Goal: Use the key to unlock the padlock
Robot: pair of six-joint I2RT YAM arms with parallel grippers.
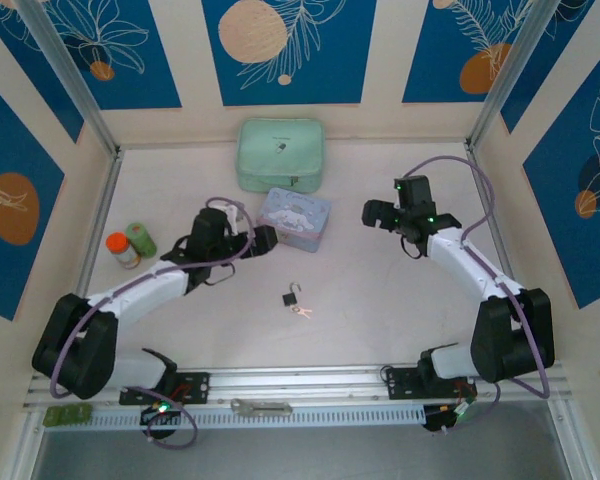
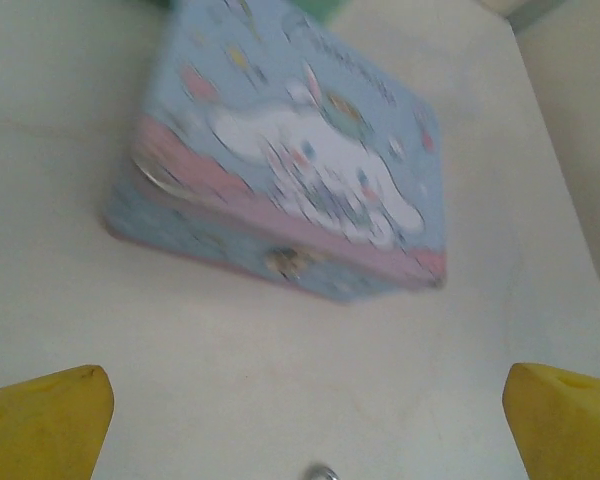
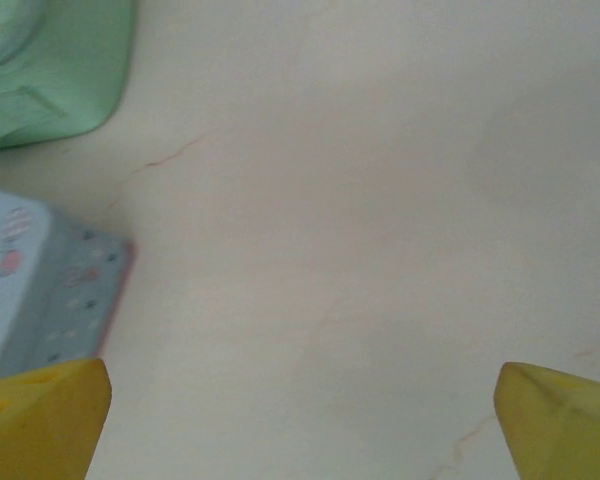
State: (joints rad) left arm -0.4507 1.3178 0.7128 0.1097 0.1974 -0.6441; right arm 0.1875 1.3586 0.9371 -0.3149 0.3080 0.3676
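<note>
1. Far left of the light-blue rectangular cartoon tin (image 1: pixel 295 218): two small bottles, one orange-capped (image 1: pixel 123 249), one green (image 1: pixel 140 240).
2. Just left of the tin: left gripper (image 1: pixel 263 239), yellow-tipped jaws spread wide, grasping nothing, facing the tin.
3. On the tin's near side, well apart from it: one tiny black padlock with a thin silvery shackle (image 1: pixel 293 296), flat on the table. Seems to point its long axis, shackle first, roughly at the tin. Just beside it, farther from the tin: small pinkish-copper keys on a ring (image 1: pixel 302 310); too small to count the keys or tell contact.
4. Behind the tin: one mint-green zipped pouch (image 1: pixel 280 155).
5. Right of the tin: right gripper (image 1: pixel 372 215), jaws likewise released and empty.
6. Judged for the coming move: lies nearer the arm bases than either pair of jaws, closer to the left arm's; calls for pulling back from the tin before descending.
</note>
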